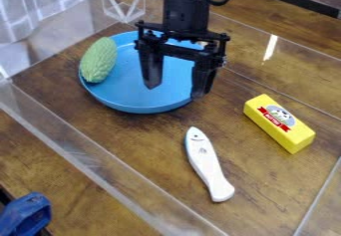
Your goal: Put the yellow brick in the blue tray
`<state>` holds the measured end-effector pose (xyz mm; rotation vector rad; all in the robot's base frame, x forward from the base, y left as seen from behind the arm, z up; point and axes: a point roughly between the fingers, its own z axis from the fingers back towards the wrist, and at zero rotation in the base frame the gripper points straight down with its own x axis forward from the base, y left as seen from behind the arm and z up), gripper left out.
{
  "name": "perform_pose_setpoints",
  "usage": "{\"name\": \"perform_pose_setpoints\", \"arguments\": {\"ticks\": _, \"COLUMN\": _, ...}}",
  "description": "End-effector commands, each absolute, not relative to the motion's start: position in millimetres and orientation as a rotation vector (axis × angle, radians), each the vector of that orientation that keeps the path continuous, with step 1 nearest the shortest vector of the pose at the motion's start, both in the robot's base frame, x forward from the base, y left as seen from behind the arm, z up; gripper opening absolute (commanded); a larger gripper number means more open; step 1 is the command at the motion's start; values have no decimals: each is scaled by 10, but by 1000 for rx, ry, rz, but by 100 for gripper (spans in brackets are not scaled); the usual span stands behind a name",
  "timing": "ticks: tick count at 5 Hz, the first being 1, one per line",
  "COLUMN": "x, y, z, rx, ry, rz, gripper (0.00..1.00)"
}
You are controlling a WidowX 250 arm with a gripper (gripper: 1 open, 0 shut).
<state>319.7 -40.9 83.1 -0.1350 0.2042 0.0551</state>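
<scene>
**Empty gripper over the tray, brick off to the side**

Your gripper (178, 79) hangs over the right part of the blue tray (120, 96) with its two black fingers (151, 69) spread wide and pointing down — there is nothing between them. From this angle you cannot be sure whether the fingertips touch the tray's floor or sit just above it.

The yellow brick (278, 121) you are after lies flat on the wooden table (107, 170), well apart from the gripper and to the right of the tray, red-and-white label facing up. It is outside the tray and nothing touches it.

On the tray's left rim you will see a green bumpy oval thing (98, 59), leaning against the edge. In front of the tray — between it and the near edge of the table — lies a long white fish-shaped toy (206, 163), angled a little, clear of both tray and brick.
</scene>
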Motion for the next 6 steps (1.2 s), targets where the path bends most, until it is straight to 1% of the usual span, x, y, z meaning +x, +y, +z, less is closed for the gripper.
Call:
{"name": "perform_pose_setpoints", "arguments": {"ticks": 1, "x": 3305, "y": -513, "z": 976, "rx": -147, "ry": 142, "rz": 62, "gripper": 100}}
{"name": "perform_pose_setpoints", "arguments": {"ticks": 3, "x": 3358, "y": -579, "z": 883, "rx": -159, "ry": 153, "rz": 103, "gripper": 100}}
{"name": "perform_pose_setpoints", "arguments": {"ticks": 4, "x": 3434, "y": -650, "z": 865, "rx": -176, "ry": 139, "rz": 155, "gripper": 100}}
{"name": "perform_pose_setpoints", "arguments": {"ticks": 5, "x": 3567, "y": -765, "z": 898, "rx": -198, "ry": 107, "rz": 228, "gripper": 100}}
{"name": "perform_pose_setpoints", "arguments": {"ticks": 6, "x": 3713, "y": -970, "z": 904, "rx": -235, "ry": 70, "rz": 353, "gripper": 100}}
